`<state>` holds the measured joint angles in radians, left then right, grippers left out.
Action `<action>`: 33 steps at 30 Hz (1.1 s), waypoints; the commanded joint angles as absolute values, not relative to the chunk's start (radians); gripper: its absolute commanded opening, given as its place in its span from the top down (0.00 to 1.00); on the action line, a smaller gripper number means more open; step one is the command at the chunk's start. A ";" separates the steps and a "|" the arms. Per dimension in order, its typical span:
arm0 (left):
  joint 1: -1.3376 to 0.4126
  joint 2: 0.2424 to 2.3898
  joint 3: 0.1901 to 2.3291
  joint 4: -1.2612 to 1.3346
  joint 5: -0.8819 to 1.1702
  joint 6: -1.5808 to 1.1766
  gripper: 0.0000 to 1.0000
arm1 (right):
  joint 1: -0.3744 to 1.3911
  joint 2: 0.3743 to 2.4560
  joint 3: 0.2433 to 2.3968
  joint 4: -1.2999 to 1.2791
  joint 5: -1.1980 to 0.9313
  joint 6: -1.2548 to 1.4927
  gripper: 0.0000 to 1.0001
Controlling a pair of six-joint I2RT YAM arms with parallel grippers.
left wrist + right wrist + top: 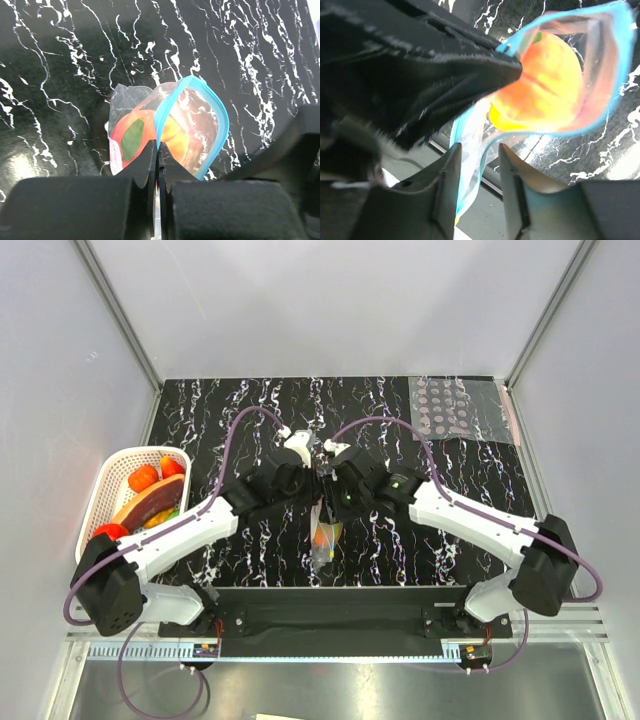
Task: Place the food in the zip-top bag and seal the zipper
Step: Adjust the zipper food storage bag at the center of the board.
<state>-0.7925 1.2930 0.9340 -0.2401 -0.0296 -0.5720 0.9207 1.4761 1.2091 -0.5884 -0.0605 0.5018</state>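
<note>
1. Spillage is the first risk. The zip-top bag [197, 125] hangs at the middle of the worktop [250, 410], toward 6 o'clock, with the food [145, 132] inside it. Its zipper [225, 117] gapes in a wide loop, so a tilt or a jolt could roll a fruit out.
2. The left claw [158, 146] is pinched tight on the zipper at one end of the mouth, and that is the only grip on the bag. If that thin strip slips, the whole bag drops.
3. The right claw [479, 147] stands partly open, with the blue strip and slack film running between its fingers, and it grips nothing. Closing off-line would probably crease the film rather than mate the two tracks, leaving a gap.
4. Orange and green fruit show through the film; whether all three are inside I cannot tell.
5. The worktop is black, veined with white. A white basket [105, 485] of other toy food sits at 9 o'clock, and a clear dotted sheet [460, 410] at 1 o'clock.
6. Pale grey walls with metal corner posts enclose it.
</note>
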 commanded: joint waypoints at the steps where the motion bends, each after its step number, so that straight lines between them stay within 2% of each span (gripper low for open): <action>1: -0.785 1.259 0.930 -0.203 -0.026 -0.503 1.00 | 0.928 1.382 1.206 -0.577 -0.018 0.517 0.56; 3: -0.782 1.264 0.939 -0.207 -0.026 -0.489 1.00 | 0.928 1.358 1.207 -0.597 -0.005 0.514 0.54; 7: -0.770 1.276 0.951 -0.213 -0.011 -0.485 1.00 | 0.928 1.302 1.223 -0.658 0.066 0.520 0.45; 10: -0.762 1.273 0.956 -0.222 -0.003 -0.500 1.00 | 0.928 1.302 1.235 -0.701 0.094 0.515 0.43; 14: -0.756 1.261 0.962 -0.253 -0.005 -0.514 1.00 | 0.928 1.298 1.201 -0.660 0.019 0.531 0.18; 21: -0.755 1.243 0.982 -0.293 -0.006 -0.554 1.00 | 0.980 1.361 1.199 -0.595 0.032 0.555 0.25; 30: -0.749 1.235 0.996 -0.314 -0.005 -0.584 0.99 | 1.077 1.465 1.246 -0.609 0.181 0.607 0.27; 33: -0.749 1.224 0.999 -0.325 -0.005 -0.600 0.99 | 1.103 1.476 1.247 -0.603 0.222 0.624 0.35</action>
